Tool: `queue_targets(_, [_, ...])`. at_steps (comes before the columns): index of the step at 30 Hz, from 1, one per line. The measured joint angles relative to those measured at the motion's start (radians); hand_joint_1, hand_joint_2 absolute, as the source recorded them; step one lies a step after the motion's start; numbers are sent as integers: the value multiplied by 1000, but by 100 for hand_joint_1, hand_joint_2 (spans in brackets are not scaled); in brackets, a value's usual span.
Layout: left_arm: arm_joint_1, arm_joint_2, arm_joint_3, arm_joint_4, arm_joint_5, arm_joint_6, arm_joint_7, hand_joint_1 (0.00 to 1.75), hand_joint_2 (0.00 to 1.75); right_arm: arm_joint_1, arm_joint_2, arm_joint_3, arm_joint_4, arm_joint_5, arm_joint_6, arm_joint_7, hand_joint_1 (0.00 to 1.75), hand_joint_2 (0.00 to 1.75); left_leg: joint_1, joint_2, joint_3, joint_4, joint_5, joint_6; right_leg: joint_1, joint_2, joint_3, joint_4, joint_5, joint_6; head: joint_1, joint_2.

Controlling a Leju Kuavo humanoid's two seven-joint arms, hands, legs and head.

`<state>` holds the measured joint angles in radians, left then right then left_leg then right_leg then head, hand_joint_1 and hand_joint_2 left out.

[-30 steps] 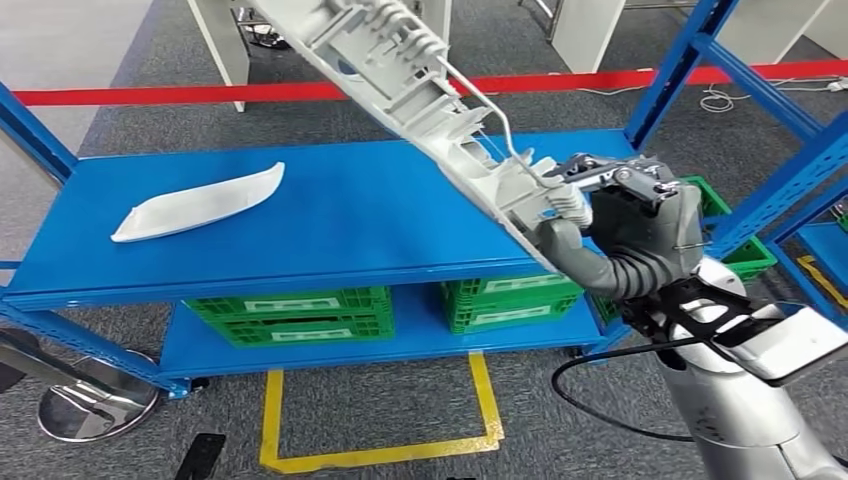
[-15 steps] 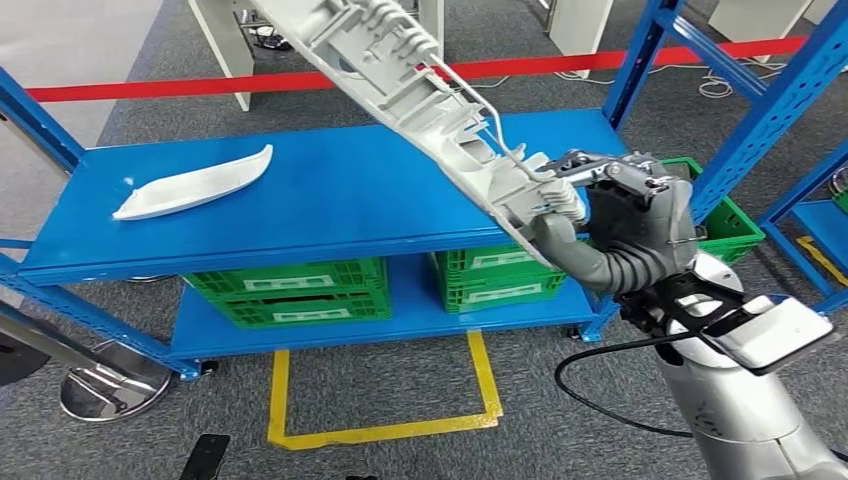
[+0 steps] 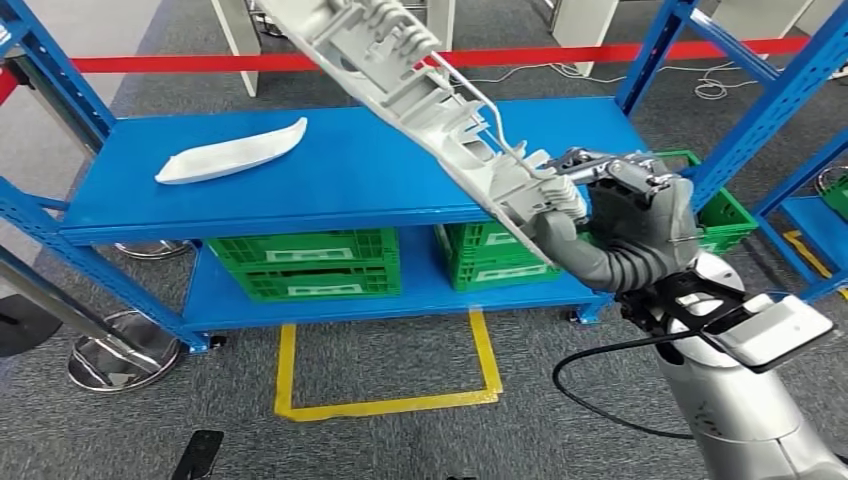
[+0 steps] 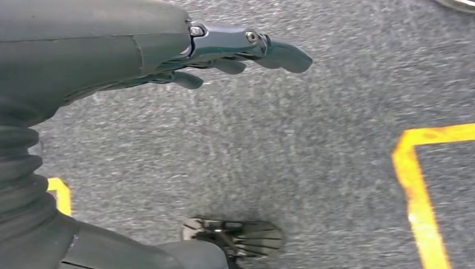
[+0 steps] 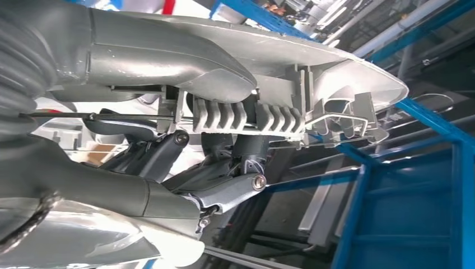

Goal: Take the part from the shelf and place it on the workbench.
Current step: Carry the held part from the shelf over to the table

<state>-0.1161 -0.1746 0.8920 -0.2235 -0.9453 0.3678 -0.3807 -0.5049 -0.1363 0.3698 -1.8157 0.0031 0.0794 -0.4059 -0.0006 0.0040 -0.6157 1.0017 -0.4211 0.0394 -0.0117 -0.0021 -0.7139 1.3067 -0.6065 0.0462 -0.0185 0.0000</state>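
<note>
In the head view, the right hand [image 3: 630, 225] is gripping the lower end of a long white ribbed plastic part [image 3: 430, 95], holding it tilted above the blue shelf [image 3: 400, 190], where a second white curved part [image 3: 232, 151] is lying. In the left wrist view, the left hand [image 4: 168, 50] is hanging over grey carpet [image 4: 313, 157], fingers [image 4: 280, 53] loosely extended, holding nothing. In the right wrist view, the thumb [image 5: 168, 59] and fingers [image 5: 224, 193] are clamping the part's ribbed edge

**Arms & hands**

Right hand [image 3: 630, 225] raised in front of body, dark fingers [image 5: 224, 190] and grey thumb clamped on lower end of long white ribbed plastic part [image 3: 440, 110]. Left hand [image 4: 224, 53] hanging low, fingers loosely extended, apart, holding nothing.
</note>
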Motion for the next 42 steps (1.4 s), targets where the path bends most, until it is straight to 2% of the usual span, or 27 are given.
queue_targets(1, [0, 0, 0, 0, 0, 0, 0, 0, 175, 0, 0, 0, 3, 0, -1, 1, 175, 175, 0, 0, -16, 1, 12, -1, 0, 0, 25, -12, 25, -1, 0, 0])
queue_targets(3, [0, 0, 1, 0, -1, 1, 0, 0, 175, -1, 0, 0, 8, 0, -3, 2, 175, 175, -1, 0, -42, 3, 34, -7, 1, 0, 124, -128, 71, -7, 1, 0])
queue_targets(5, [0, 0, 1, 0, -4, 2, 0, 0, 175, -2, 0, -1, 10, -1, -6, 2, 175, 175, -4, -1, -58, 7, 54, -15, 4, 0, 227, -271, 60, -14, 1, 0])
queue_targets(7, [1, 0, 1, 0, -8, 2, 2, 0, 175, -1, 0, -3, 12, -2, -10, 1, 175, 175, -4, -1, -67, 4, 78, -26, 9, 1, 256, -331, 47, -20, 1, 0])
queue_targets(9, [5, 4, 1, 0, -13, 4, 3, 0, 175, 1, 0, -8, 18, -4, -15, 0, 175, 175, -1, -2, -75, 2, 78, -38, 6, -2, 237, -333, 67, -36, 3, 0])
queue_targets(10, [6, 6, 1, 0, -15, 5, 3, 0, 175, 3, 0, -11, 20, -4, -17, -1, 175, 175, 0, -3, -83, 20, 51, -44, 4, -4, 225, -336, 80, -45, 2, 0])
queue_targets(11, [7, 9, 1, 0, -15, 7, 3, 0, 175, 4, 0, -13, 22, -5, -18, -3, 175, 175, 2, -3, -94, 58, 4, -50, 1, -6, 213, -337, 93, -52, 1, 0])
queue_targets(13, [6, 12, 1, 0, -16, 8, 3, 0, 175, 6, 0, -17, 26, -5, -19, -6, 175, 175, 6, -3, -119, 190, -98, -59, 2, -6, 182, -334, 119, -58, -1, 0])
queue_targets(14, [5, 15, 1, 0, -16, 9, 3, 0, 175, 8, 0, -18, 27, -5, -19, -8, 175, 175, 7, -3, -124, 252, -123, -63, 2, -6, 164, -332, 132, -58, -1, 0])
queue_targets(15, [5, 17, 1, 0, -16, 9, 3, 0, 175, 11, 0, -19, 29, -5, -19, -10, 175, 175, 8, -3, -119, 291, -124, -64, 2, -6, 145, -327, 143, -57, -1, 0])
queue_targets(16, [4, 19, 1, 0, -16, 10, 3, 0, 175, 13, 0, -19, 29, -5, -19, -11, 175, 175, 8, -3, -99, 294, -103, -64, 2, -6, 127, -322, 153, -55, -1, 0])
queue_targets(18, [3, 23, 1, 0, -16, 11, 3, 0, 175, 18, 0, -21, 30, -5, -19, -13, 175, 175, 8, -4, -12, 198, -64, -59, 2, -5, 95, -311, 170, -48, -1, 0])
queue_targets(20, [0, 25, 1, 0, -16, 12, 3, 0, 175, 19, 0, -23, 30, -5, -20, -13, 175, 175, 5, -7, 84, 56, -79, -50, 4, -5, 73, -304, 187, -39, 0, 0])
queue_targets(21, [-1, 25, 1, 0, -16, 12, 2, 0, 175, 19, 0, -24, 30, -5, -20, -13, 175, 175, 3, -8, 108, 11, -92, -45, 4, -6, 68, -305, 197, -34, 0, 0])
queue_targets(23, [-1, 25, 1, 0, -16, 13, 2, 0, 175, 19, 0, -25, 30, -5, -21, -14, 175, 175, 0, -8, 112, -13, -90, -34, 3, -7, 62, -311, 216, -24, 0, 0])
queue_targets(25, [0, 25, 1, 0, -16, 14, 2, 0, 175, 19, 0, -26, 31, -5, -21, -14, 175, 175, 2, -3, 97, -20, -70, -18, 2, -4, 46, -295, 191, -15, 2, 0])
queue_targets(26, [-1, 25, 1, 0, -16, 15, 2, 0, 175, 20, 0, -27, 31, -6, -21, -14, 175, 175, 4, -1, 87, -23, -58, -11, 2, -2, 31, -259, 153, -12, 3, 0])
queue_targets(28, [-3, 27, 1, 0, -18, 18, 4, 0, 175, 23, 0, -29, 33, -6, -21, -13, 175, 175, 3, 1, 62, -20, -38, -3, 1, -1, -6, -131, 56, -8, 5, 0])
queue_targets(29, [-4, 28, 1, 0, -20, 19, 6, 0, 175, 26, 0, -31, 33, -6, -21, -14, 175, 175, 2, 1, 49, -18, -29, -2, 1, -1, -19, -66, 26, -6, 5, 0])
queue_targets(30, [-4, 28, 1, 0, -21, 19, 8, 0, 175, 30, 0, -33, 34, -5, -21, -14, 175, 175, 1, 1, 36, -16, -20, -2, 1, -1, -20, -25, 20, -6, 5, 0])
queue_targets(31, [-4, 28, 1, 0, -22, 19, 10, 0, 175, 34, -1, -36, 34, -5, -22, -14, 175, 175, 0, 2, 23, -14, -12, -3, 1, -1, -5, -19, 34, -6, 5, 0])
queue_targets(32, [-5, 29, 1, 0, -24, 19, 11, 0, 175, 37, -2, -39, 34, -4, -22, -14, 175, 175, 0, 2, 11, -11, -5, -5, 1, -1, 28, -51, 61, -8, 5, 0])
queue_targets(34, [-7, 30, 0, 0, -29, 18, 11, 0, 175, 41, -6, -45, 35, -3, -23, -13, 175, 175, -1, 1, -9, -4, 6, -11, 3, -1, 128, -187, 97, -15, 5, 0])
queue_targets(36, [-12, 30, -1, 0, -32, 19, 11, 0, 175, 43, -10, -51, 34, -4, -24, -14, 175, 175, -3, 1, -24, 1, 21, -20, 6, 0, 195, -296, 92, -21, 4, 0])
queue_targets(39, [-20, 30, -2, 0, -36, 19, 14, 0, 175, 54, -17, -57, 34, -4, -29, -14, 175, 175, -3, 0, -41, 1, 37, -35, 7, 0, 193, -323, 96, -31, 4, 0])
queue_targets(40, [-22, 31, -3, 0, -38, 19, 16, 0, 175, 58, -19, -59, 35, -2, -31, -13, 175, 175, -2, 0, -48, 15, 19, -41, 4, -2, 186, -325, 103, -37, 3, 0])
queue_targets(42, [-25, 32, -3, 0, -37, 19, 18, 0, 175, 64, -23, -63, 36, 0, -32, -13, 175, 175, 1, -1, -73, 100, -65, -54, 0, -5, 170, -324, 118, -50, 0, 0])
